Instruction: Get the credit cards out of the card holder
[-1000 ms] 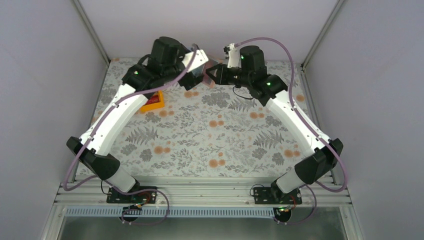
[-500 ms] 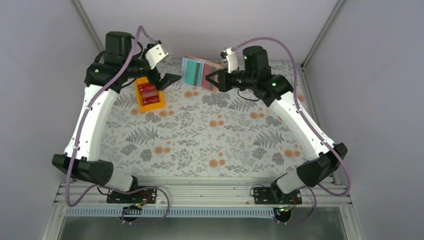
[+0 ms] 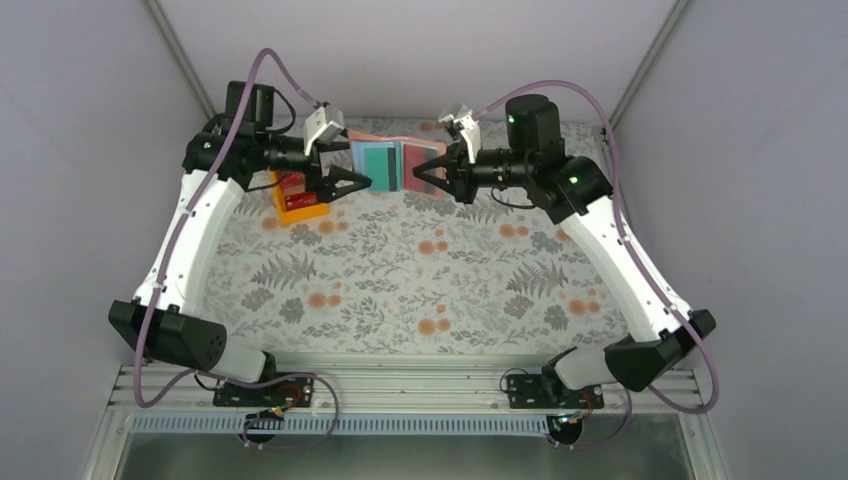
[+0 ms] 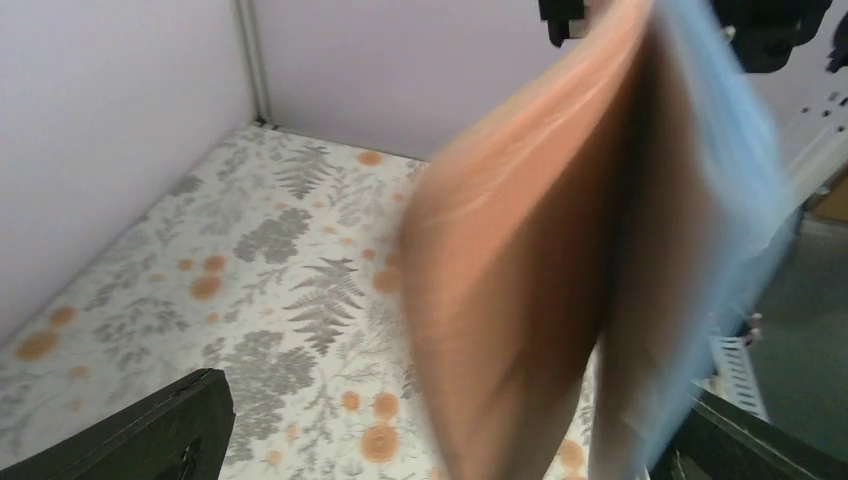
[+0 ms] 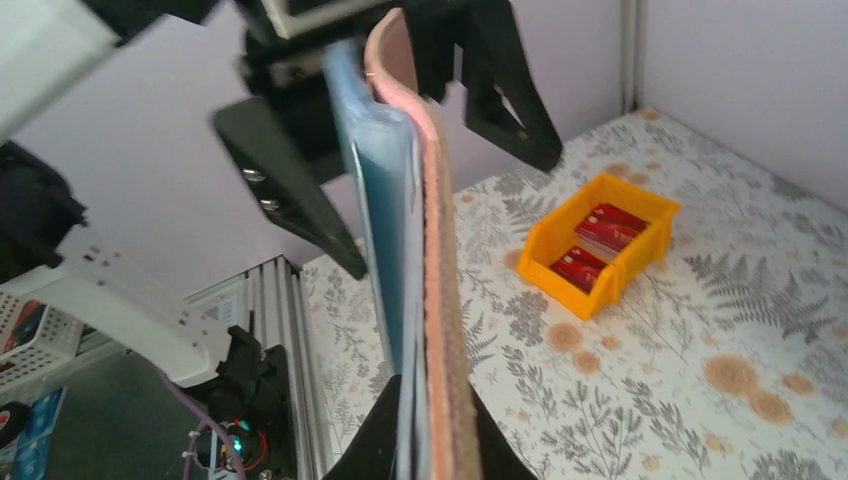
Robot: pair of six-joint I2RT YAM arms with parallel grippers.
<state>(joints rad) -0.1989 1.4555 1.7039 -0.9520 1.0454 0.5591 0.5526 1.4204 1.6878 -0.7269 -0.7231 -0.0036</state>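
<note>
The card holder is a tan wallet with light blue lining, held open in the air at the back of the table. A teal-green card shows in its left half. My right gripper is shut on the wallet's right side; in the right wrist view the wallet stands edge-on between its shut fingers. My left gripper is open at the wallet's left edge. In the left wrist view the blurred wallet fills the gap between the wide-open gripper. Red cards lie in the orange tray.
The orange plastic tray stands on the floral tablecloth at the back left, below my left wrist; it also shows in the right wrist view. White walls with metal corner posts close in the back and sides.
My left gripper has turned and moved a little toward the front, at the wallet's left edge. My right gripper has carried the open wallet slightly higher and toward the front.
</note>
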